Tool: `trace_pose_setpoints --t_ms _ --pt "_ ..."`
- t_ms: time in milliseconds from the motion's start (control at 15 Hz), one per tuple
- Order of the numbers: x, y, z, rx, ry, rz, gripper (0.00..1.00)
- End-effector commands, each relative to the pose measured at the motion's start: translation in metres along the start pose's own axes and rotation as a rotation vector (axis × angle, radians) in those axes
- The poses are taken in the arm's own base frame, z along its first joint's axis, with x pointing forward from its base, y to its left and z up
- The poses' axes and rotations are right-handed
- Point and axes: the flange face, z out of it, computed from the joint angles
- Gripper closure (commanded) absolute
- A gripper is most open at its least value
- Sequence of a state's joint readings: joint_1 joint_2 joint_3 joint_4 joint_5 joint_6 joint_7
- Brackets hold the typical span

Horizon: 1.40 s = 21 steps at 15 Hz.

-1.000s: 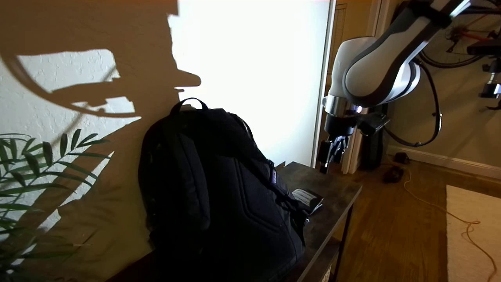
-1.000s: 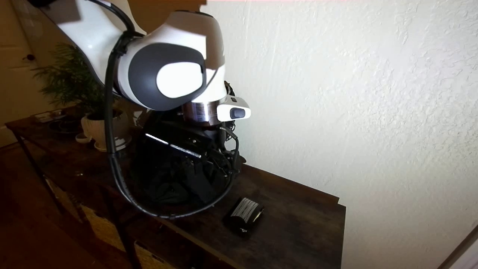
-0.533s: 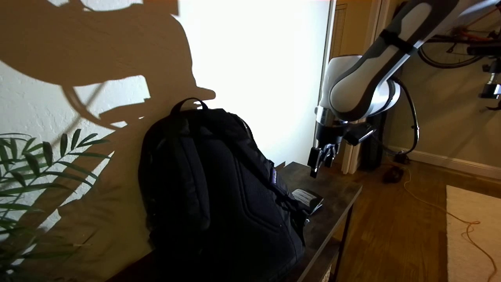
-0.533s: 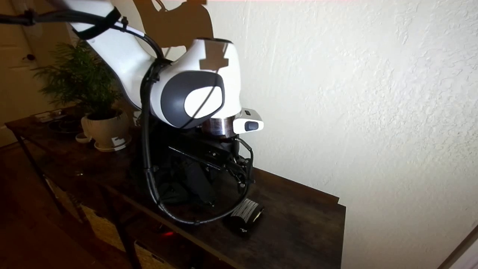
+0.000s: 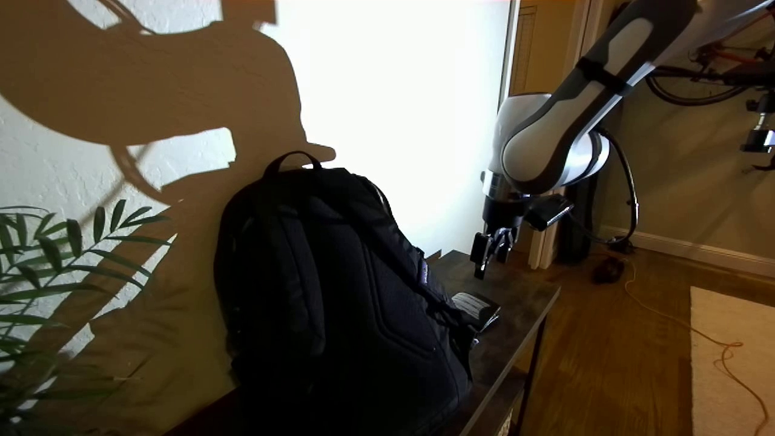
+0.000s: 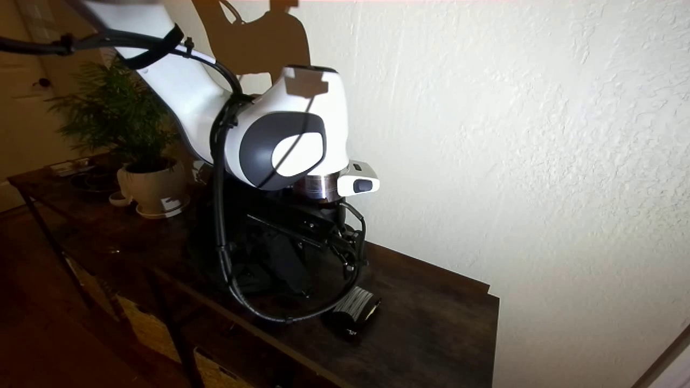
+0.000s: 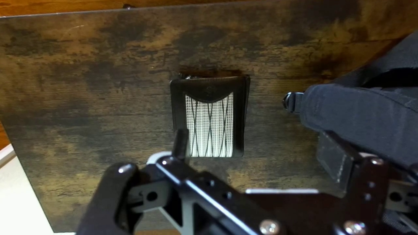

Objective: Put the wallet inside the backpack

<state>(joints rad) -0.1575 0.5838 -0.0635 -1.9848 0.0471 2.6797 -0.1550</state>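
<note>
Brown tabletop [image 7: 98, 107] beneath the wallet [image 7: 210, 120] — white wall [image 6: 485, 134] alongside.

In an exterior view, your arm [image 6: 285, 134] hangs over the table [image 6: 431, 328], hiding much of the bag [image 6: 287, 267]; you see the wallet [image 6: 353, 310] lying on top, the plant [image 6: 124, 121] well apart.

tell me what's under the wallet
In the wrist view, the wallet lies on the dark brown tabletop, which shows around it. The patch directly beneath is covered, so whether anything else is there cannot be seen.
</note>
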Motion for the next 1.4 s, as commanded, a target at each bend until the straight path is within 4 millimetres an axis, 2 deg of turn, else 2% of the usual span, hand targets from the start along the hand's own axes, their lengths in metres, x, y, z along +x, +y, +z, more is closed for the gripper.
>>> trace_pose_setpoints --t_ms 0,467,800,1333 --pt "0.003 0.000 0.005 -0.006 -0.002 0.007 0.00" --pt "0.025 0.004 0.038 -0.010 0.003 -0.004 0.00" --pt "0.042 0.013 0.058 -0.019 0.009 0.008 0.00" --pt "0.056 0.026 0.098 -0.037 -0.002 0.014 0.00"
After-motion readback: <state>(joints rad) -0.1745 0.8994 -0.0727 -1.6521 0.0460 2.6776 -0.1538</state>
